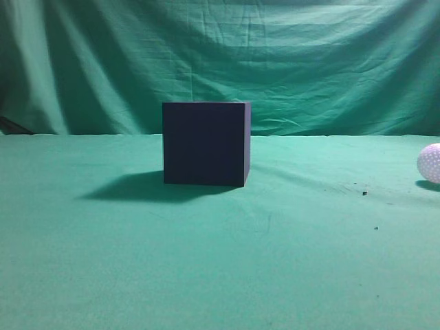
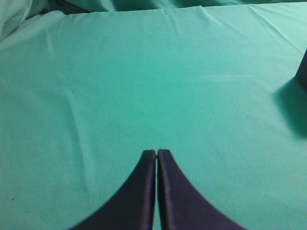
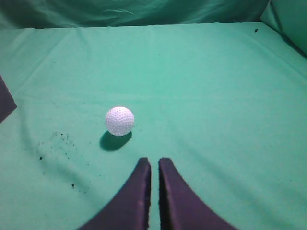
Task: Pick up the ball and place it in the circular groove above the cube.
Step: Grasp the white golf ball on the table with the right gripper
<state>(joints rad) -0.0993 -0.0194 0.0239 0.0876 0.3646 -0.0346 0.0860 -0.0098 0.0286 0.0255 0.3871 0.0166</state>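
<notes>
The dark navy cube (image 1: pixel 205 143) stands on the green cloth at the middle of the exterior view; its top groove does not show from this height. An edge of the cube shows in the left wrist view (image 2: pixel 303 72) and in the right wrist view (image 3: pixel 5 101). The white dimpled ball (image 1: pixel 430 163) lies on the cloth at the far right edge. In the right wrist view the ball (image 3: pixel 119 120) lies a little ahead and left of my right gripper (image 3: pixel 154 163), which is shut and empty. My left gripper (image 2: pixel 157 153) is shut and empty over bare cloth. Neither gripper shows in the exterior view.
Green cloth (image 1: pixel 220 261) covers the table, and a green curtain (image 1: pixel 220 55) hangs behind it. Dark specks (image 3: pixel 55 143) dot the cloth left of the ball.
</notes>
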